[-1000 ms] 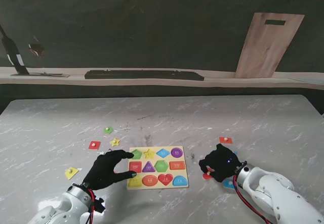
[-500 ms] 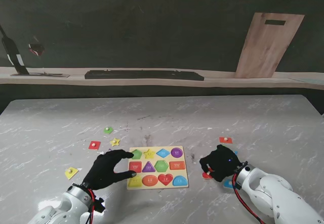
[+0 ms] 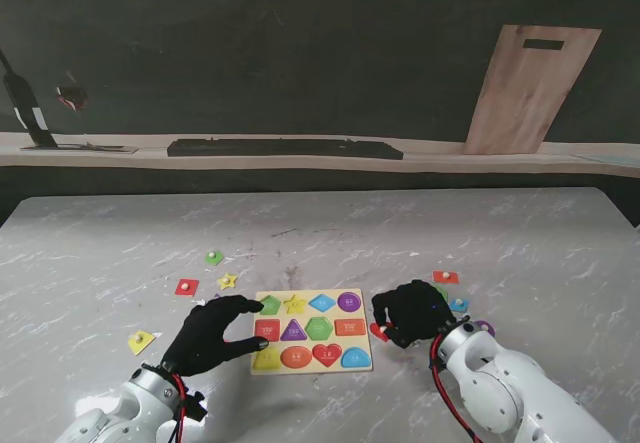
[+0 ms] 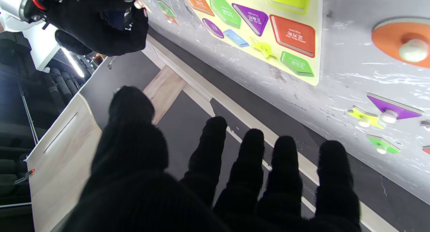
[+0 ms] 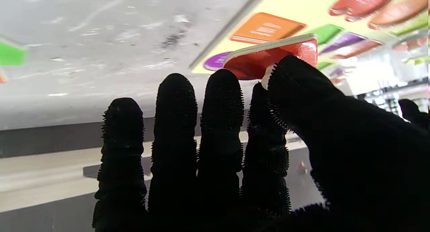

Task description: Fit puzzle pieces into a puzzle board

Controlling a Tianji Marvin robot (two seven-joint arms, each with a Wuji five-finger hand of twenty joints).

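The table (image 3: 520, 243) was grey marble with lighter veins. The puzzle board (image 3: 312, 367) was pale yellow, its slots green, yellow, blue, purple, red and orange. Both hands, left (image 3: 210, 333) and right (image 3: 412, 311), wore black gloves. The piece (image 5: 268, 59) pinched in the right one was red with a white knob. Loose pieces (image 3: 187, 287) showed red, yellow and green.

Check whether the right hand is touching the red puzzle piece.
Touching. The right wrist view shows the right hand pinching the red piece, thumb and a fingertip closed on its white knob.
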